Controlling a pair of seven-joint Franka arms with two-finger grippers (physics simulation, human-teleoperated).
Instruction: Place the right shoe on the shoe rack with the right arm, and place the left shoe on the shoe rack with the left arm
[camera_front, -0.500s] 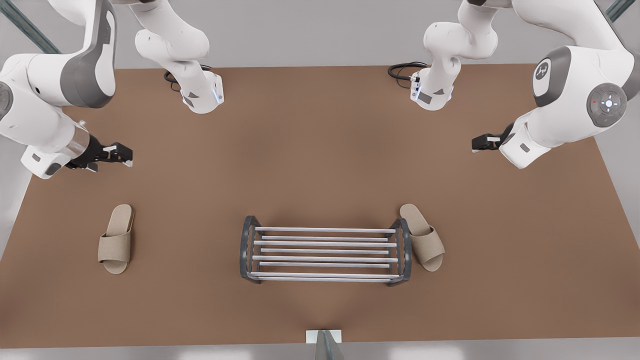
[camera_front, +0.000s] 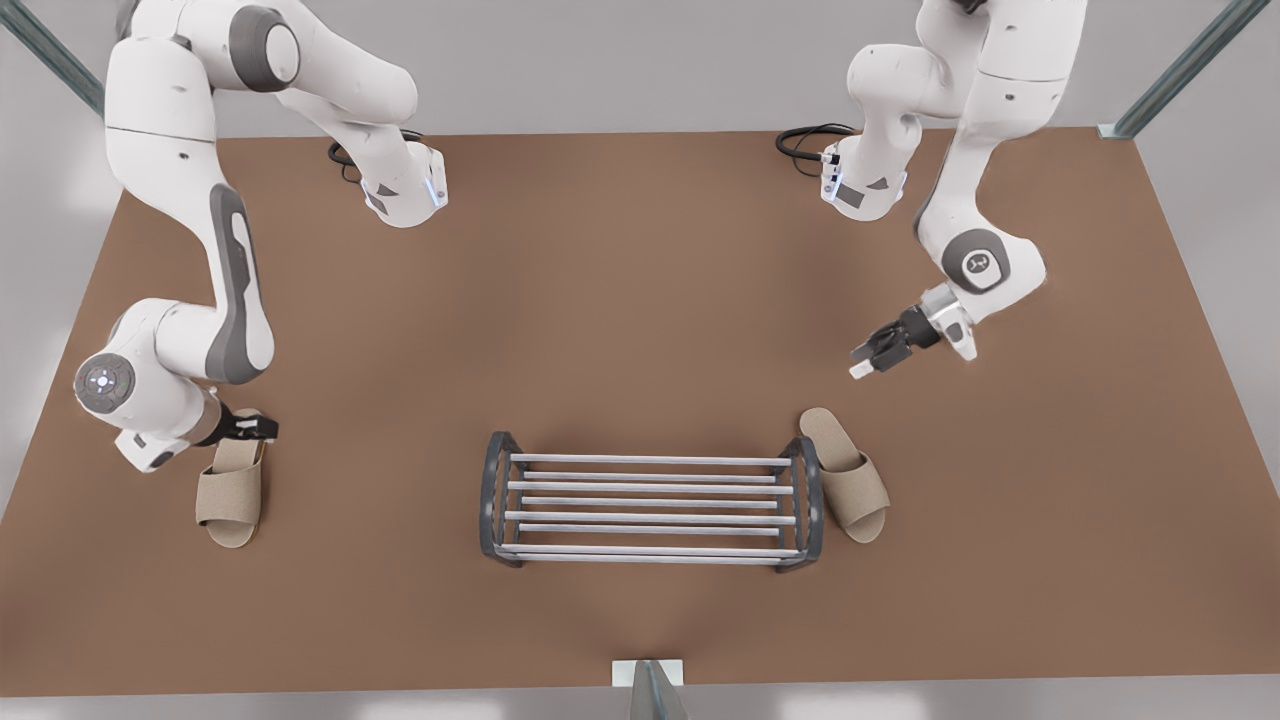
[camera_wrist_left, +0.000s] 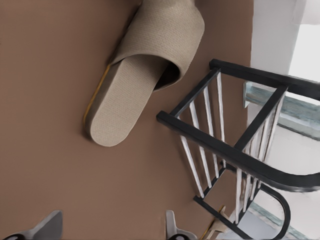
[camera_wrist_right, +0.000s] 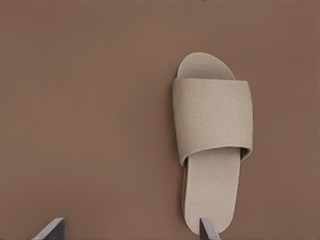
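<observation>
Right shoe: beige woven-fabric open-toe slide slipper (camera_front: 231, 492), flat-soled, alone at the front view's left of the brown counter (camera_front: 640, 300).
Left shoe: matching beige slipper (camera_front: 845, 488), just beside the silver-barred, dark-framed shoe rack (camera_front: 650, 510).
Right end effector (camera_front: 266, 431): released, over its slipper's heel.
Left end effector (camera_front: 872, 360): released, near its slipper.
Change: both arms have descended; shoes unmoved.

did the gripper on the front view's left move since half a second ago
Yes. The black two-finger right gripper dropped toward the camera edge of the brown table, now at the heel of the beige woven slide slipper, jaws open.
</observation>
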